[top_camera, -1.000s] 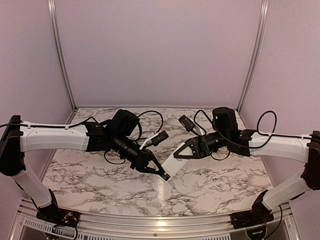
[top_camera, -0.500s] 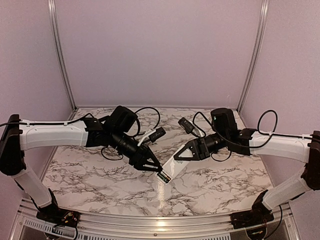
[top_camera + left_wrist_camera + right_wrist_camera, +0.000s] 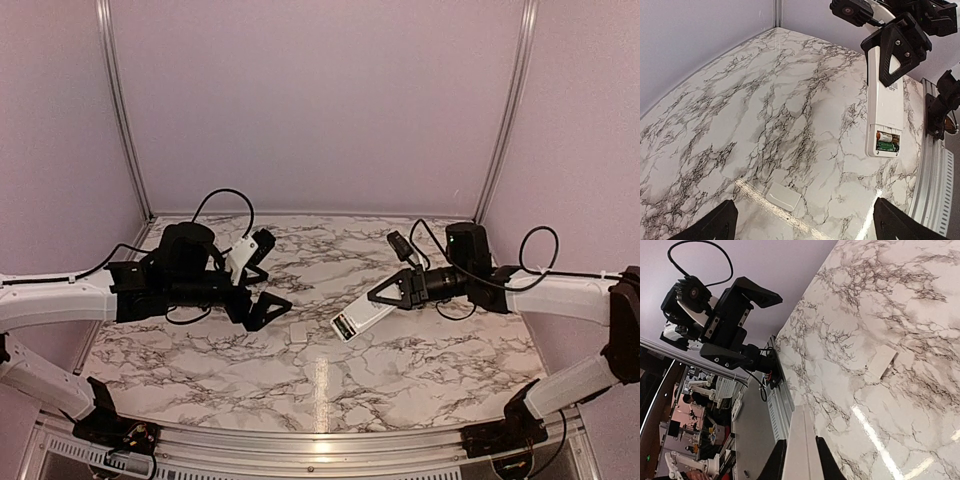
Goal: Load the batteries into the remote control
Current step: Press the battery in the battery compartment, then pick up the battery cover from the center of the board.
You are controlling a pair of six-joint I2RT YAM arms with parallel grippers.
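Observation:
My right gripper (image 3: 388, 294) is shut on the upper part of the white remote control (image 3: 360, 319) and holds it tilted above the table, back side up. In the left wrist view the remote control (image 3: 884, 107) has its compartment open, with two batteries (image 3: 887, 141) lying side by side in it, one copper-and-white, one green. The right wrist view has the remote (image 3: 799, 452) edge-on between my right gripper's (image 3: 800, 441) black fingers. My left gripper (image 3: 262, 310) stands open and empty well left of the remote; its fingertips (image 3: 715, 225) frame the bottom of its own view.
A small white flat cover piece (image 3: 297, 333) lies on the marble table between the arms, also visible as the cover (image 3: 782, 196) and the cover (image 3: 881, 361). A metal rail (image 3: 300, 440) runs along the near edge. Lilac walls close the back and sides.
My left gripper has opened and drawn back to the left, away from the remote's lower end. The right arm has shifted slightly right, still holding the remote.

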